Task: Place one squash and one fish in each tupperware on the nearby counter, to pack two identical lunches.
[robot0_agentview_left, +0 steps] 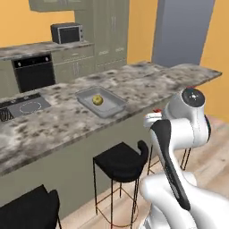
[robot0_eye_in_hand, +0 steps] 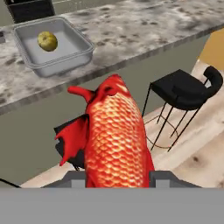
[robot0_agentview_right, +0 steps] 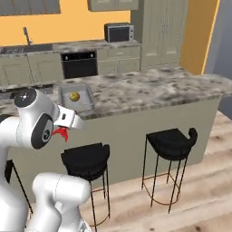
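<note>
Hand view shows the gripper (robot0_eye_in_hand: 117, 177) pinching the red-orange fish (robot0_eye_in_hand: 114, 140) short of the counter (robot0_eye_in_hand: 144, 30), so I'd lift it over the tupperware (robot0_eye_in_hand: 74, 54) rim and set it beside the yellow squash (robot0_eye_in_hand: 47, 41).

The glossy white robot arm (robot0_agentview_left: 179, 134) is built of rounded, bulbous plastic segments, with a long black strip running down one link. A dark round joint cap with a small light mark tops its upper joint, and another dark circular disc sits on the side of a link in the right base view.
</note>
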Motion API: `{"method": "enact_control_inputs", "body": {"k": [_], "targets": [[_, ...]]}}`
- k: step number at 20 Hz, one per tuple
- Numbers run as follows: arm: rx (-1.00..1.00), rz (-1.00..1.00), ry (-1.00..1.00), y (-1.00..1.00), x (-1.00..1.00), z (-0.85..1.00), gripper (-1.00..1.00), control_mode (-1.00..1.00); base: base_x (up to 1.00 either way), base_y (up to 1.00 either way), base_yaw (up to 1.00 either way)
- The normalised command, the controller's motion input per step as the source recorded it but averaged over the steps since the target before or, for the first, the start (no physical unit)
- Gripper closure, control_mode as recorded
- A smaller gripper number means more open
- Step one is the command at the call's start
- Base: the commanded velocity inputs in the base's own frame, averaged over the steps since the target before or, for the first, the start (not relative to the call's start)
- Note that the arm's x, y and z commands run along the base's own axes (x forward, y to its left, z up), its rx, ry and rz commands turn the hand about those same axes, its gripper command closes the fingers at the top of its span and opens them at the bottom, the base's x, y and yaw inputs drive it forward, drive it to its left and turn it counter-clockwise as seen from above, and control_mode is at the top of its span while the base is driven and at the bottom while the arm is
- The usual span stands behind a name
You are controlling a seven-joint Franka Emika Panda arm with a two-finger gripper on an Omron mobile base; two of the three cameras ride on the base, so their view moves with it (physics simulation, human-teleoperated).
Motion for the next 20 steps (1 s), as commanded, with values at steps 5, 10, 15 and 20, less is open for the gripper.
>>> {"method": "enact_control_inputs", "body": {"k": [5,10,15,20], "targets": [[0.0,0.0,0.0,0.0,0.0,0.0,1.0,1.0,-0.32,1.0,0.52],[0.0,0.0,0.0,0.0,0.0,0.0,1.0,1.0,0.0,1.0,0.42],[0.0,0.0,0.0,0.0,0.0,0.0,1.0,1.0,0.03,1.0,0.36],[0.0,0.0,0.0,0.0,0.0,0.0,1.0,1.0,0.46,1.0,0.29]]}}
